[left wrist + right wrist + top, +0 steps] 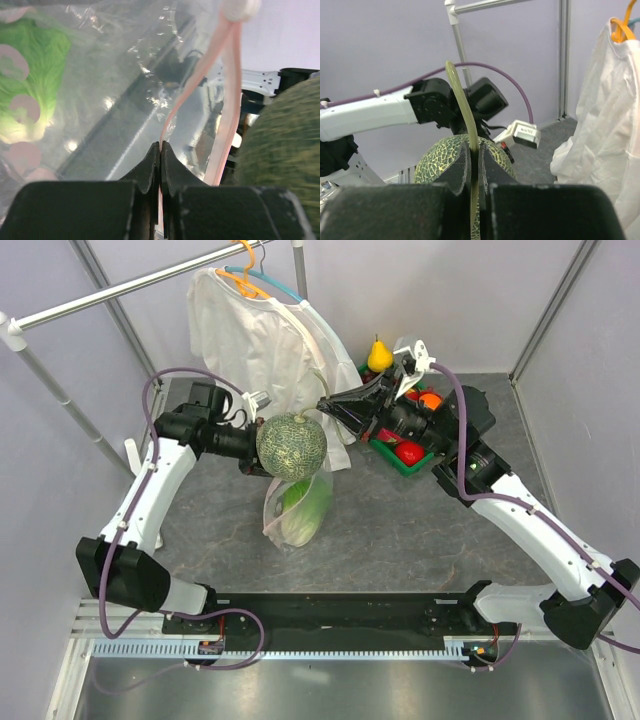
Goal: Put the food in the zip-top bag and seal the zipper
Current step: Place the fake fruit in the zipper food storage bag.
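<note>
Melon (291, 446) hung by stem (461, 100), pinched in right end effector (325, 406) at its 1 o'clock. Bag (300, 508) at melon's 6 o'clock; zipper (227, 90) pinched in left end effector (160, 156). Lettuce (303, 510) inside.

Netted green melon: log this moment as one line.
left gripper: shut on pale-pink zipper strip of clear dotted bag | right gripper: shut on green stem of netted grey-green melon | leafy green lettuce: in bag
</note>
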Controlling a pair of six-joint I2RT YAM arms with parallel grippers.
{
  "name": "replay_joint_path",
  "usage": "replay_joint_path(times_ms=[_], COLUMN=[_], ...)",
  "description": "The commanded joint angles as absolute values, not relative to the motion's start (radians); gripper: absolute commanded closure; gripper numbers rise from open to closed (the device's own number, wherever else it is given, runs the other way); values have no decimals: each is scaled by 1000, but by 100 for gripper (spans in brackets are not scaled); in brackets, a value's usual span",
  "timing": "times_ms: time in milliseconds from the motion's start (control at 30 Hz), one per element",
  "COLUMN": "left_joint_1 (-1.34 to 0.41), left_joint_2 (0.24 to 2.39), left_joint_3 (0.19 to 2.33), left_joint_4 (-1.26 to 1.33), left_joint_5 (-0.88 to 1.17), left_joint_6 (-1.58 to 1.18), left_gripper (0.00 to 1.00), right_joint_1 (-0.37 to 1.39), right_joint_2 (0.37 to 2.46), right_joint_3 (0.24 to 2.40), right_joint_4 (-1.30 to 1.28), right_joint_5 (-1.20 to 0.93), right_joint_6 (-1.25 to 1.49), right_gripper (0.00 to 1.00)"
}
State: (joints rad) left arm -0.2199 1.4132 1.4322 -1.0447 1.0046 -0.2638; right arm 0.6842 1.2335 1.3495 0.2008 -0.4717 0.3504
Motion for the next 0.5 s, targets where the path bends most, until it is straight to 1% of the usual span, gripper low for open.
replay_joint_path(times_ms=[0,100,233,467], left_joint_1=[-213,-198,-166,-130], left_joint_2=[1420,1451,1468,1450], left_joint_3=[1382,1394,1373,1345], left_joint_4=[-983,-962,-943,-933], left_joint_5=[1117,1190,1291,1364], left_joint_6=[-371,-397,-422,-433], left_gripper=[98,98,98,98], right_joint_1=[713,726,736,736], right_joint_2=[1235,1232,1220,1169], right_joint_3=[1416,1356,1261,1129], right_joint_4=[298,321,341,287], right_joint_5=[-459,-472,-477,-500], right_joint_6=[382,362,240,68], right_gripper=[100,100,100,100])
